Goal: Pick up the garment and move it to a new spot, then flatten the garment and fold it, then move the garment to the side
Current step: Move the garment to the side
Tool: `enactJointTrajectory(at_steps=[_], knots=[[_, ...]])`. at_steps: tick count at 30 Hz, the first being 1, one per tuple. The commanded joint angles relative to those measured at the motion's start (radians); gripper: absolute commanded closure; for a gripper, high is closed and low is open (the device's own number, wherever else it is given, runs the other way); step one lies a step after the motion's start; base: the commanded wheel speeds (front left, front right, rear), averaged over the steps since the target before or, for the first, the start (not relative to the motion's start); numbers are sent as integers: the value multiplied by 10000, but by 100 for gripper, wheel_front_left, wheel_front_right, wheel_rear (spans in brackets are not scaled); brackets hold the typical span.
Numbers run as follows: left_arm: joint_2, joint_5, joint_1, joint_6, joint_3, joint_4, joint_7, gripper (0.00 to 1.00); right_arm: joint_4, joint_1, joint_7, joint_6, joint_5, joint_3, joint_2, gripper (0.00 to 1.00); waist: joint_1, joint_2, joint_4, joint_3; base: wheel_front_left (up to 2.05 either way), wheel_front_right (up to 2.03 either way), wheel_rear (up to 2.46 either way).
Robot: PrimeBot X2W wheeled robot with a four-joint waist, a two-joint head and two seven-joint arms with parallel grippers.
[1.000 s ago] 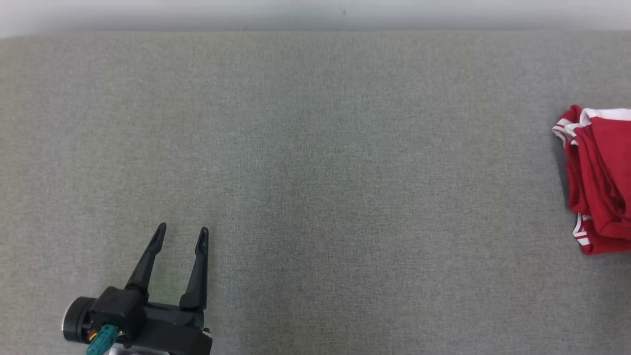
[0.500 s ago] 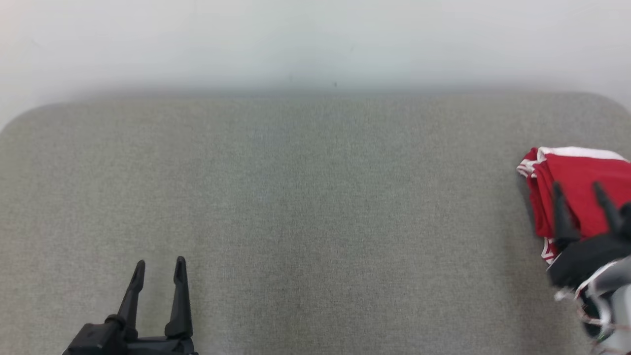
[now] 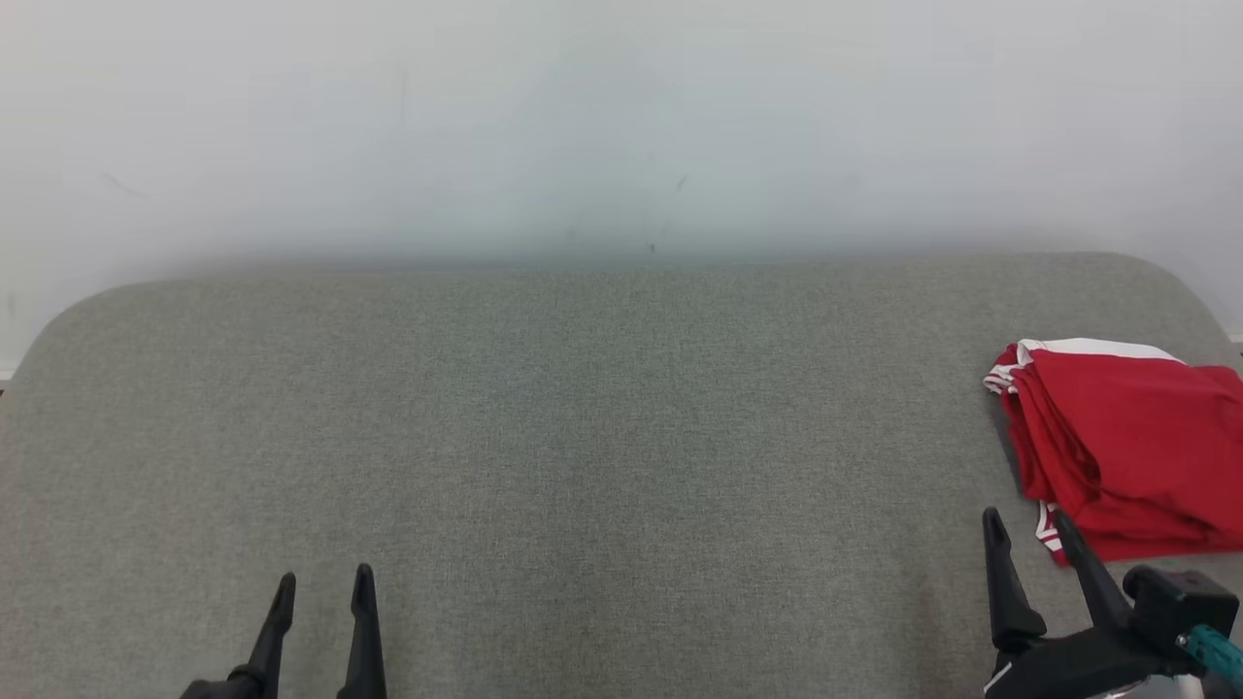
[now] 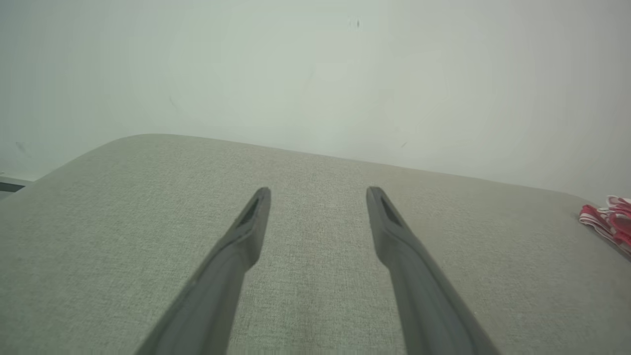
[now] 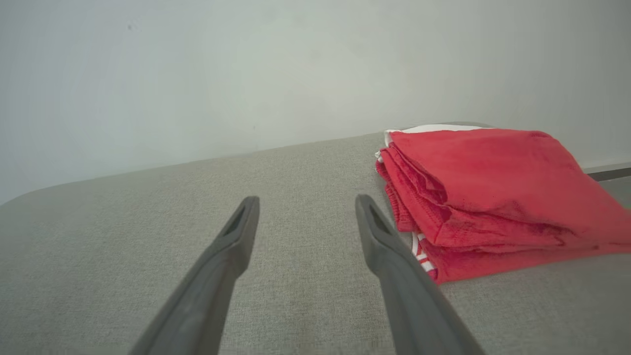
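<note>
Red garment (image 3: 1126, 447) at three o'clock, near the tabletop (image 3: 583, 437) edge, could be nudged off by the right end effector (image 3: 1025, 516); it and the left end effector (image 3: 323, 576) gape empty.

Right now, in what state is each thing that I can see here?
Garment: folded, lying flat, not held.
Left gripper: jaws open, empty.
Right gripper: jaws open, empty, close beside the garment.
</note>
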Motion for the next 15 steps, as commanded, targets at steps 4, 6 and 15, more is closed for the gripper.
enactJointTrajectory(at_steps=[4, 6, 15], knots=[[-33, -1, 187, -163, 44, 407, -27, 0, -198, 436, -157, 3, -353, -157, 465, 0, 3, 2, -20, -127, 0, 0, 0], [-42, -131, 261, -220, 121, 486, -27, 0, -154, 517, -203, 3, -418, -83, 542, 0, 3, 2, -9, -152, 0, 0, 0], [-80, -195, 446, -297, 345, 675, -27, 0, -107, 733, -65, 3, -596, 389, 604, 0, 3, 2, 71, -206, 0, 0, 0]])
